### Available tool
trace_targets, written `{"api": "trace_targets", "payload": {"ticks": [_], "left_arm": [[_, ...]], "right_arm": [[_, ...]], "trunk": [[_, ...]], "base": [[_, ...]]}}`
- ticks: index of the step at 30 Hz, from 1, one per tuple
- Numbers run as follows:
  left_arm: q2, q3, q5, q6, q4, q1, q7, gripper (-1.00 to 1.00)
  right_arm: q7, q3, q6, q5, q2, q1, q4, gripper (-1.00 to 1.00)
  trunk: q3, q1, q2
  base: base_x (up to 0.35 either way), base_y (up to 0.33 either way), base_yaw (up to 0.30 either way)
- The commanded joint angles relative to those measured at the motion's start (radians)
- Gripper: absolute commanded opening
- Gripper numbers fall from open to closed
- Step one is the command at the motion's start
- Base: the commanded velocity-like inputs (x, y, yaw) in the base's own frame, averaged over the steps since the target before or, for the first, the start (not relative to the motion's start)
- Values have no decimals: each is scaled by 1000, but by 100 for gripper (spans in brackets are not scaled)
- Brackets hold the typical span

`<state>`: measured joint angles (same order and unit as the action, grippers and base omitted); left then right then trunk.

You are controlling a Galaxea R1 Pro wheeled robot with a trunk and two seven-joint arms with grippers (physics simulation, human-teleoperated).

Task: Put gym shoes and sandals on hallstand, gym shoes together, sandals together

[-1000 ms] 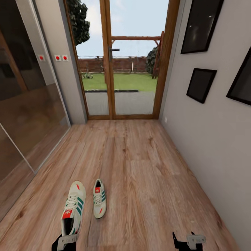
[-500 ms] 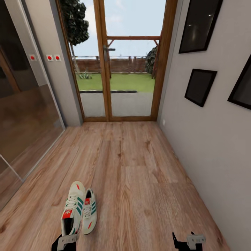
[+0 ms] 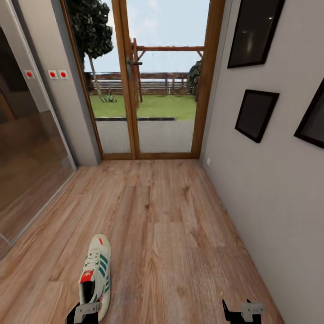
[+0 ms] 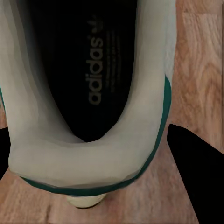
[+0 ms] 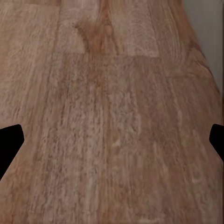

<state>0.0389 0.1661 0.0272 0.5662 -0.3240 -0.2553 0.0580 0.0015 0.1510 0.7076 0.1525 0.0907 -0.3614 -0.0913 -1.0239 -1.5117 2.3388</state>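
Above the corridor floor [image 3: 180, 234], my left gripper [image 4: 100, 154] clamps the heel of one gym shoe [image 3: 95, 274], toe pointing toward the glass door [image 3: 148, 90]. My right gripper [image 5: 112, 140] hangs spread apart over bare planks.

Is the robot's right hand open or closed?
Open. The right gripper has its two dark fingertips far apart at the picture's opposite edges, with bare corridor floor between them and nothing held.

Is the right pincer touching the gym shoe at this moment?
Apart. The head view shows a wide stretch of bare corridor floor between the gym shoe and the right pincer.
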Motion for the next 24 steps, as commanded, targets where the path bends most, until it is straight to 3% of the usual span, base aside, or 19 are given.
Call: {"api": "trace_targets", "payload": {"ticks": [1, 24], "left_arm": [[-1, 7, 3, 3, 0, -1, 5, -100], [-1, 8, 2, 4, 0, 1, 5, -100]], "right_arm": [[0, 9, 3, 10, 0, -1, 1, 100], [0, 9, 3, 10, 0, -1, 1, 100]], "trunk": [[-1, 0, 0], [-1, 0, 0]], "base": [[237, -191, 0], [136, -90, 0]]}}
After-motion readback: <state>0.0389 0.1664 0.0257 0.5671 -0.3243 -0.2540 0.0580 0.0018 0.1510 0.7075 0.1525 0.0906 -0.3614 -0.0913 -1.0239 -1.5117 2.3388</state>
